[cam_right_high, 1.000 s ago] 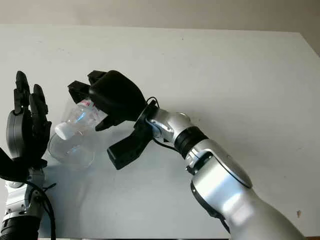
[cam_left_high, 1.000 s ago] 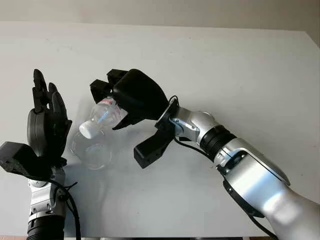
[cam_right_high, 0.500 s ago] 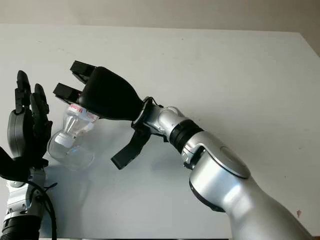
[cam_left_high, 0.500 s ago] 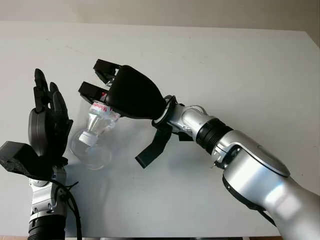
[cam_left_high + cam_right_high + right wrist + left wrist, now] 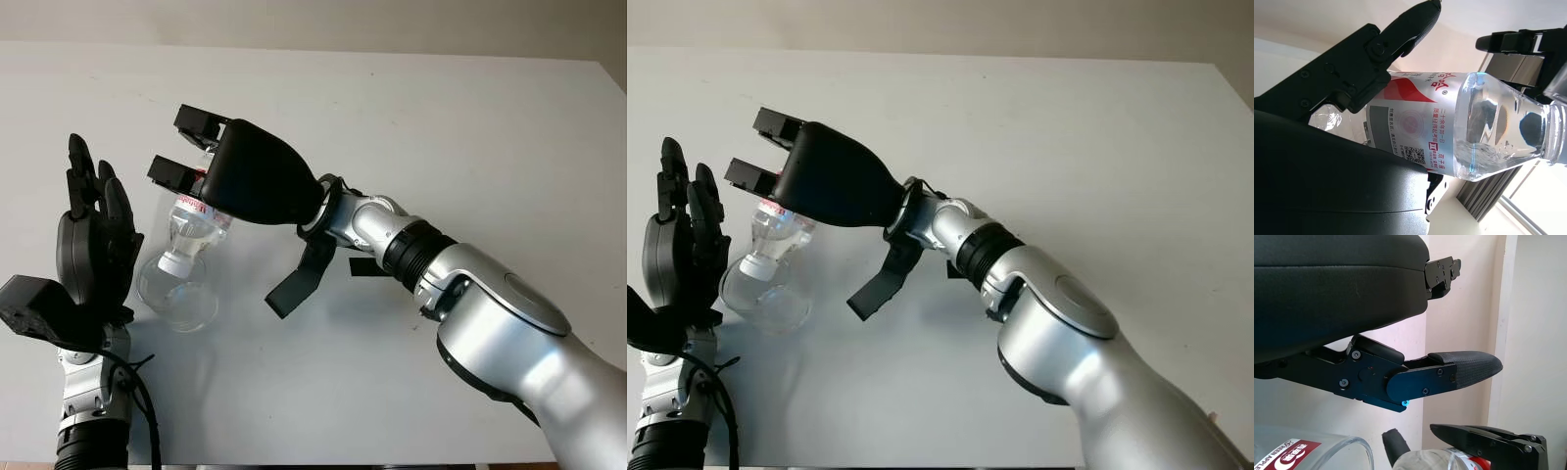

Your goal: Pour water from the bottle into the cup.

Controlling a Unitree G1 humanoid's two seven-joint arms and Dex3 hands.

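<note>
My right hand [image 5: 211,171] is shut on a clear plastic water bottle [image 5: 193,232] with a red and white label [image 5: 1415,132]. The bottle is tipped steeply, its white cap [image 5: 173,262] pointing down over the mouth of a clear cup [image 5: 178,294]. The cup stands on the white table [image 5: 441,127] at the near left. My left hand [image 5: 93,245] is open and held upright just left of the cup, apart from it. The cup's rim [image 5: 1359,450] and the bottle's neck [image 5: 1420,461] appear in the left wrist view below my left hand's fingers [image 5: 1459,372].
The white table spreads wide to the right and back. Its far edge meets a pale wall [image 5: 294,20]. My right forearm [image 5: 470,294] crosses the middle of the table from the bottom right.
My right hand has rolled further, tipping the bottle from nearly level to steeply neck-down over the cup. The left hand has stayed in place.
</note>
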